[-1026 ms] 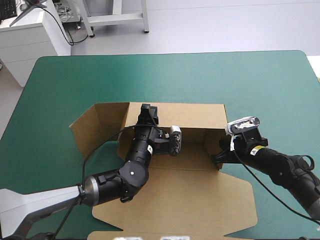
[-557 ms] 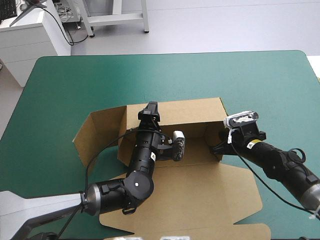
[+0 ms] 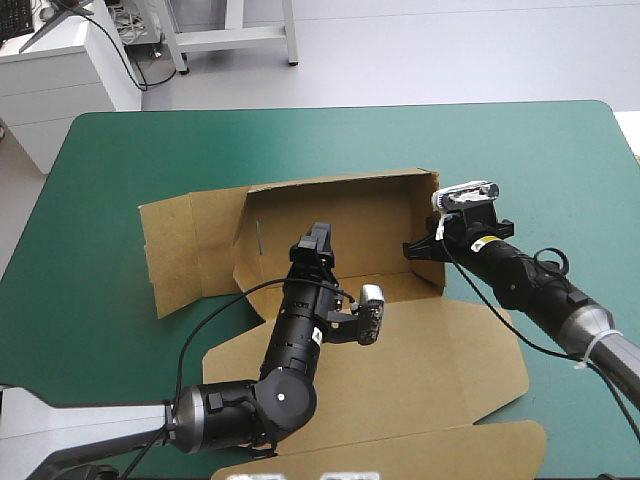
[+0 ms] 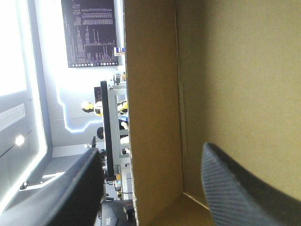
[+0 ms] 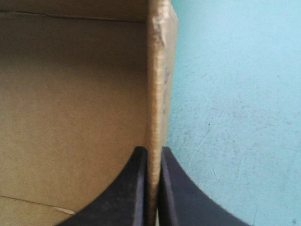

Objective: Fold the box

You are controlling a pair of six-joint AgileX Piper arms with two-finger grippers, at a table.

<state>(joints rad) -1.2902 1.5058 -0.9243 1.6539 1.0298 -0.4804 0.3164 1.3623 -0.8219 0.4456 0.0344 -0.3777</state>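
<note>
- box (image 3: pixel 330 215): brown board, mid-table on the teal-green cover (image 3: pixel 520 160), partly formed.
- far wall (image 3: pixel 340 200) is raised, and the right wall (image 3: pixel 432 278) is up too. They meet at the far right corner.
- side flap (image 3: pixel 175 250) on the left stands upright, swung outward, and the lid (image 3: pixel 420 360) lies flat toward the table's near edge.
- right gripper (image 3: pixel 415 247): comes in from the right and sits at the right wall.
- right wrist view: right gripper (image 5: pixel 154 153) is all but closed, with the wall's edge pinched between the black fingers (image 5: pixel 134 188) (the board's inner face is on one side, the teal-green cover on the other).
- left gripper (image 3: pixel 318 240): inside the tray, above the floor panel, pointing toward the far wall.
- left wrist view: left gripper (image 4: pixel 150 150) has its fingers (image 4: pixel 235 188) spread wide and is gripping nothing.
- a raised panel of board with a crease stands ahead of the left gripper, between the two fingers. One finger is in front of the inner face, the other is out past the board's edge.
- can't tell whether either left finger touches the board.
</note>
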